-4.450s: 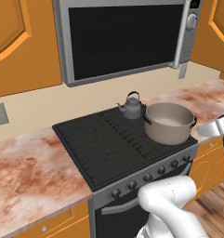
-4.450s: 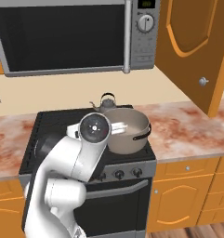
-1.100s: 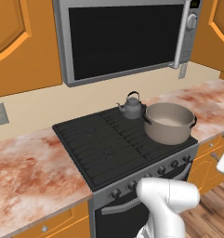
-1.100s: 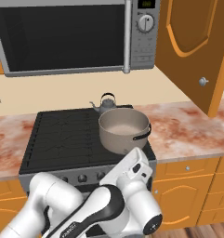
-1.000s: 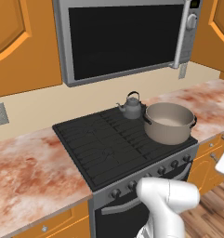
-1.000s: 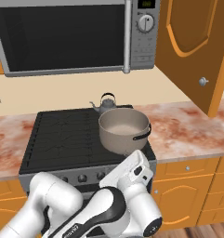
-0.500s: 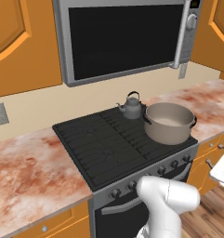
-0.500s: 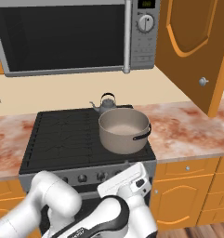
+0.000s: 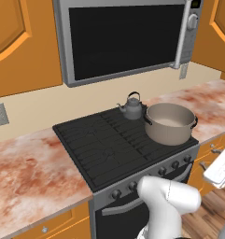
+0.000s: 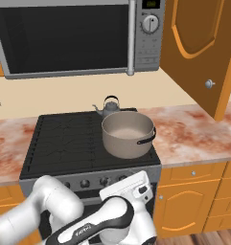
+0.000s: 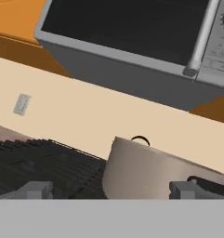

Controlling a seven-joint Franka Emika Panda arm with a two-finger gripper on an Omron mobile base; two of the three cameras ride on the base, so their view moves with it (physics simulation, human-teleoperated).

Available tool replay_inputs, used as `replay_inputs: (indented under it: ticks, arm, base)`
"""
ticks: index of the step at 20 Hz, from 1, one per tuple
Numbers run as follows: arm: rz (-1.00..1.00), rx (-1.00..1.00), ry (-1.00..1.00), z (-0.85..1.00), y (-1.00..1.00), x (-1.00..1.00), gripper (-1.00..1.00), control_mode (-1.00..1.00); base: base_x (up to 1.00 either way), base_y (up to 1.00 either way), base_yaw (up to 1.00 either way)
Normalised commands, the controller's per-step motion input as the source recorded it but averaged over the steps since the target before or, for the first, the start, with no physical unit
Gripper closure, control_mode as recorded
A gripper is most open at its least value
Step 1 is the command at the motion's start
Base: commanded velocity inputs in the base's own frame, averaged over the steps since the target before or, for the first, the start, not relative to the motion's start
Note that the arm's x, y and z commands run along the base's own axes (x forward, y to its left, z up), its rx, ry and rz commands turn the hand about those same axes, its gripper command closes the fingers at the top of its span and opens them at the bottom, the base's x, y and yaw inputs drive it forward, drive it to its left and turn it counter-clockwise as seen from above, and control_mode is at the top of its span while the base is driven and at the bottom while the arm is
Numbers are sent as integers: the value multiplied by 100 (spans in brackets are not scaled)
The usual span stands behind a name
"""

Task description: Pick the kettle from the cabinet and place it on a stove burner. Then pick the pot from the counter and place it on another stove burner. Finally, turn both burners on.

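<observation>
Already, the kettle (image 9: 131, 106) stood upright on a rear burner of the stove burners (image 9: 104, 140), its spout to the left in the left base view, and the pot (image 9: 170, 123) sat on the front burner just beside and in front of it, both at the right side of the cooktop. In the hand view the gripper (image 11: 111, 189) was released, its two finger tips spread wide apart with nothing between them, low before the stove's front and looking up at the pot's wall (image 11: 150, 172); the kettle's handle arch (image 11: 140, 140) peeked above its rim. A microwave (image 10: 78, 36) hung over the stove, and the desk (image 9: 25, 168) flanked it on both sides.
</observation>
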Motion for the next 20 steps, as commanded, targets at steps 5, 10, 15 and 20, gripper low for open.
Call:
replay_inputs:
  ticks: [5,10,15,20]
  arm:
    - [0,3,8,-26,0,7,-100,-100]
    - [0,0,4,-25,0,0,-100,-100]
    - [0,0,0,-12,8,11,-100,-100]
    - [-2,0,0,-15,23,20,-100,-100]
  base:
    - [0,0,0]
    - [0,0,0]
    - [0,0,0]
    - [0,0,0]
